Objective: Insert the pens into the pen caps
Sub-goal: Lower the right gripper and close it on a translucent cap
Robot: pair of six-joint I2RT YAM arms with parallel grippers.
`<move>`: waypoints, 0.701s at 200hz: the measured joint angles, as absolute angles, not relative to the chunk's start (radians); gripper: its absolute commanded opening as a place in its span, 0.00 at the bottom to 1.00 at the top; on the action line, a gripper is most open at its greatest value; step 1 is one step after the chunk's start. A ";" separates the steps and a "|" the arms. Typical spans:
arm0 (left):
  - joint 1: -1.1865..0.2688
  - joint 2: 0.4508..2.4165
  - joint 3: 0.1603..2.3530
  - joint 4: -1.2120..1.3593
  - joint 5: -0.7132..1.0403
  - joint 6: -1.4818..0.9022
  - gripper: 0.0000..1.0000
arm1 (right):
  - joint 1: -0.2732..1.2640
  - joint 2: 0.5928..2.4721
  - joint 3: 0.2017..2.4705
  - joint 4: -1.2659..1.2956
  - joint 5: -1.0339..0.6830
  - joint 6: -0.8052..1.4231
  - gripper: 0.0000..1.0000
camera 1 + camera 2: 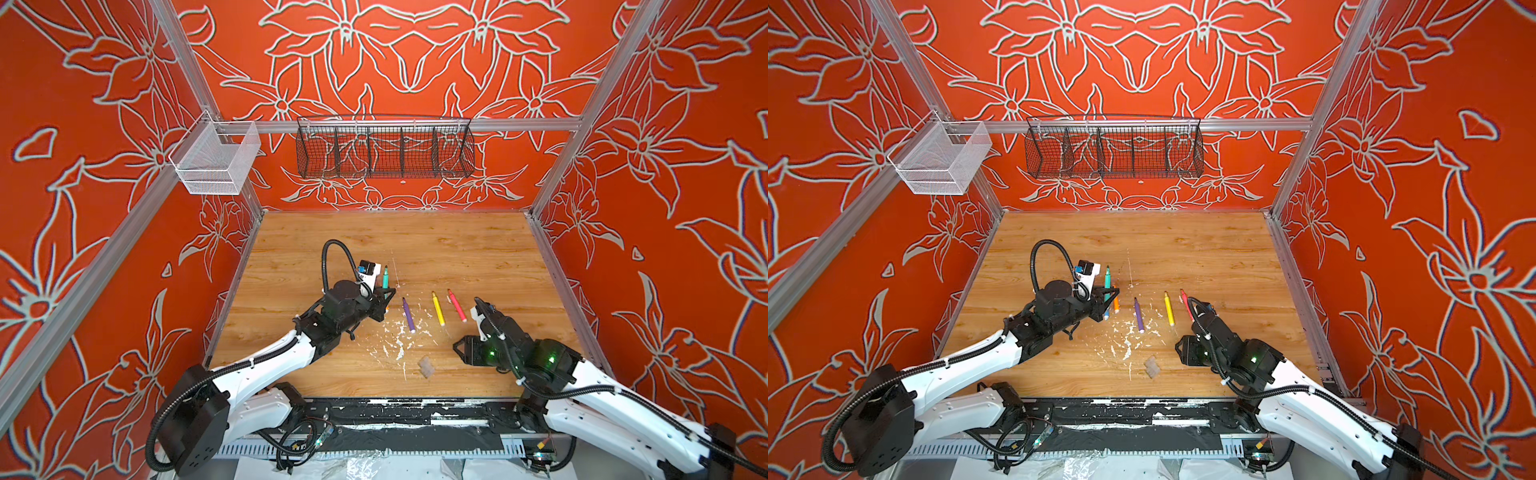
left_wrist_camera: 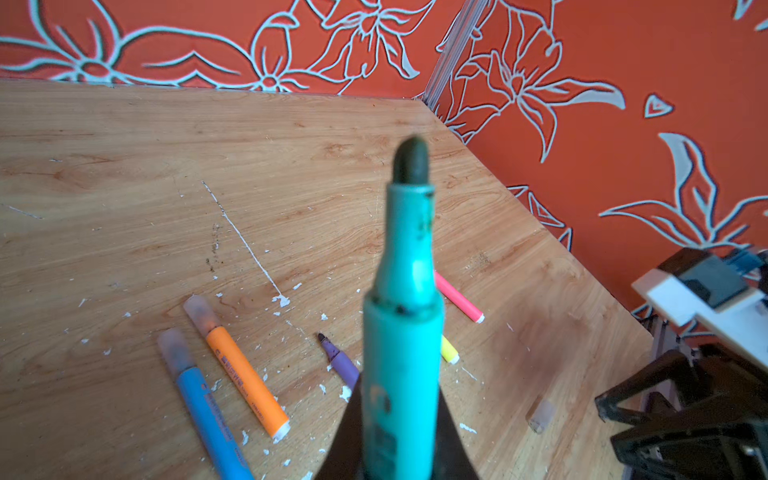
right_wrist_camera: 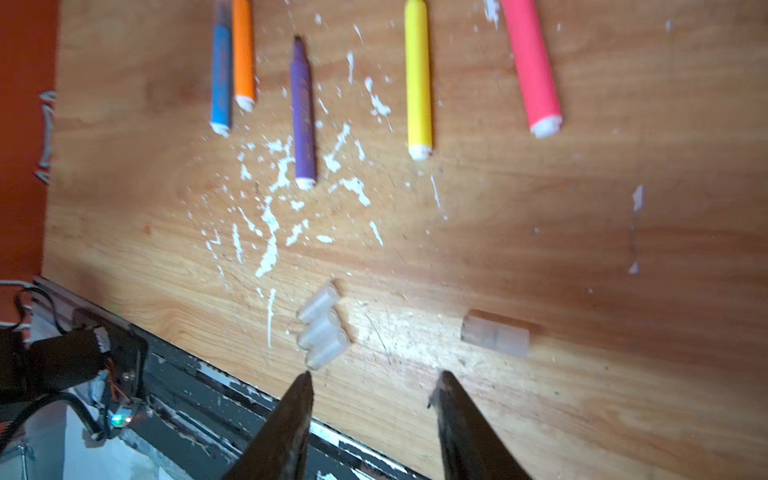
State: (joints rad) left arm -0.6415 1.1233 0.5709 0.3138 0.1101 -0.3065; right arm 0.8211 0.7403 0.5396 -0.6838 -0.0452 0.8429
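Near desk (image 3: 540,249) front edge: four loose caps (image 3: 323,328) | done: blue pen (image 2: 208,411), orange pen (image 2: 245,378) capped | left claw (image 2: 400,424) clamped on bare green pen (image 2: 403,332) | right claw (image 3: 372,386) apart, empty | four pens remain

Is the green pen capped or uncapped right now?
Uncapped: the green pen, clamped in the left gripper, shows its bare dark tip.

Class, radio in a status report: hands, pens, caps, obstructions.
Left hand shut on green pen, tip bare. Right hand open, facing loose caps. Nothing between them.
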 measured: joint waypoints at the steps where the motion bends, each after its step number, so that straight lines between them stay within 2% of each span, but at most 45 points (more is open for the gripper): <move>1: -0.641 1.124 0.571 0.314 0.110 -0.306 0.00 | 0.822 0.746 0.540 -0.686 -0.047 0.844 0.50; 35: -0.641 1.124 0.571 0.316 0.111 -0.297 0.00 | 0.843 0.877 0.537 -0.694 -0.077 0.850 0.52; 78: -0.641 1.127 0.571 0.316 0.114 -0.288 0.00 | 0.847 0.911 0.530 -0.687 -0.078 0.853 0.60; 140: -0.641 1.133 0.571 0.316 0.115 -0.288 0.00 | 0.847 0.974 0.503 -0.653 -0.070 0.853 0.65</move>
State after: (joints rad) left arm -0.6415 1.1328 0.5709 0.3161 0.1146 -0.2878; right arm 0.8467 0.9745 0.5030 -0.6533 -0.0700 0.8532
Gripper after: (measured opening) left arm 0.145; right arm 0.643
